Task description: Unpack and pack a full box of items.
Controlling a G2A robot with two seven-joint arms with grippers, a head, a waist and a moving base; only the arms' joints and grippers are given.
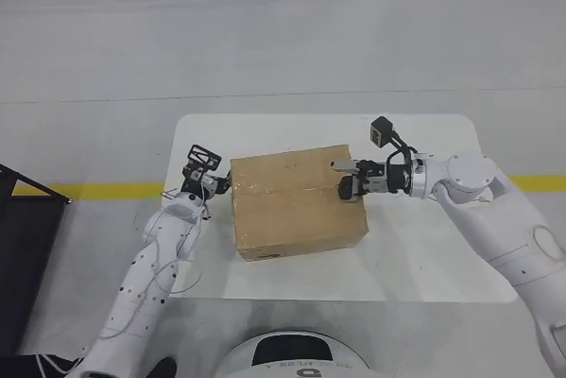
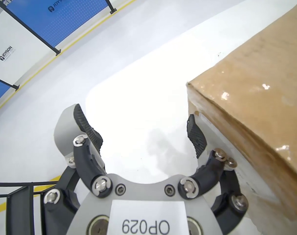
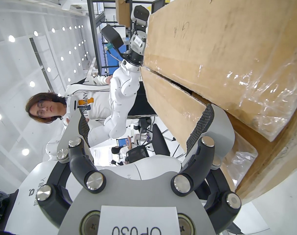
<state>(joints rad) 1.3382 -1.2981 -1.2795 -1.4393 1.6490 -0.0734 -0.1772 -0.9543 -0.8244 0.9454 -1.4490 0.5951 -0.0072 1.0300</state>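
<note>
A closed brown cardboard box (image 1: 297, 200) stands in the middle of the white table (image 1: 434, 255). Its top flaps meet at a seam that gapes slightly, with clear tape (image 3: 260, 79) crumpled at one end. My left gripper (image 1: 219, 181) is open beside the box's left side. One of its pads (image 2: 196, 135) lies against the box wall (image 2: 256, 94), and the other pad (image 2: 84, 123) is over bare table. My right gripper (image 1: 344, 180) is open at the box's right top edge. One of its fingers (image 3: 207, 125) rests on a flap (image 3: 212, 50) near the seam, with nothing held.
A black rack (image 1: 8, 246) stands on the floor left of the table, beside a yellow floor line (image 1: 103, 190). Bare table lies in front of and to the right of the box. The left arm's gripper (image 3: 138, 42) shows at the box's far end in the right wrist view.
</note>
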